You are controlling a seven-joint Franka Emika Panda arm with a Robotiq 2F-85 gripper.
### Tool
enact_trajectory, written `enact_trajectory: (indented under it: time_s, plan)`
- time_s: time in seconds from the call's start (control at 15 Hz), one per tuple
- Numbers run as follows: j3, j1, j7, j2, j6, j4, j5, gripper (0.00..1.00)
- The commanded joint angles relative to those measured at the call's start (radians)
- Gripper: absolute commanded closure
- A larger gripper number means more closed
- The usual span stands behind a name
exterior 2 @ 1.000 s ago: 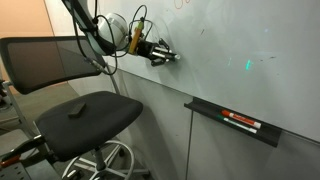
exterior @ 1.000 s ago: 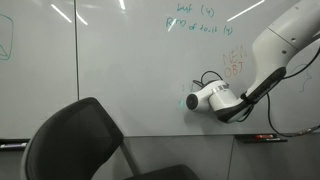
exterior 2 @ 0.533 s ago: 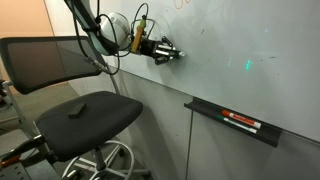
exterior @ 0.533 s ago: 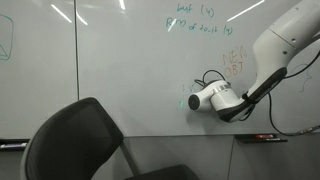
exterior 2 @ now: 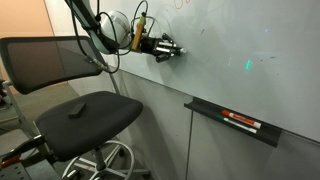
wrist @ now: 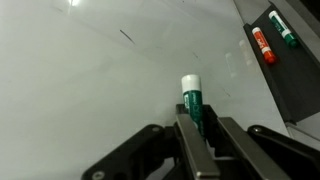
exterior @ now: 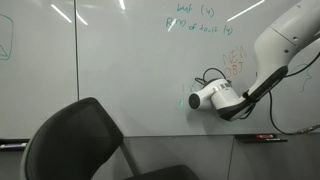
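- The gripper (wrist: 194, 120) is clenched on a green marker (wrist: 191, 97); its two dark fingers (wrist: 211, 140) press the barrel from both sides.
- In the wrist view the long axis of the marker runs almost straight up the picture, along the line of the fingers. Its white end points away from the camera, towards the whiteboard (wrist: 90, 70).
- In an exterior view the gripper (exterior 2: 165, 50) stands almost level and meets the whiteboard (exterior 2: 235, 45) nearly square, so the marker lies about horizontal (its tip is at the surface, but I cannot tell if it really touches).
- In an exterior view the gripper (exterior: 196, 100) is below some green writing (exterior: 195, 25) on the board.
- A tray (exterior 2: 210, 110) is fixed lower on the board, well apart from the gripper, and a red marker (wrist: 262, 45) and another green marker (wrist: 283, 27) lie in it.
- A dark office chair (exterior 2: 70, 70) stands in front of the board.
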Motion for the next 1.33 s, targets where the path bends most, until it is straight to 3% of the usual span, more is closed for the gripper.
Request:
enact_trajectory:
  time_s: [0.0, 0.53, 0.8, 1.27]
  plan:
    - [0.032, -0.015, -0.024, -0.069, 0.013, -0.052, 0.032, 0.94]
    - [0.148, 0.001, -0.134, -0.181, 0.129, -0.223, 0.295, 0.94]
    - [0.180, 0.026, -0.163, -0.123, 0.227, -0.206, 0.385, 0.94]
    - [0.172, 0.066, -0.171, 0.051, 0.377, -0.128, 0.499, 0.94]
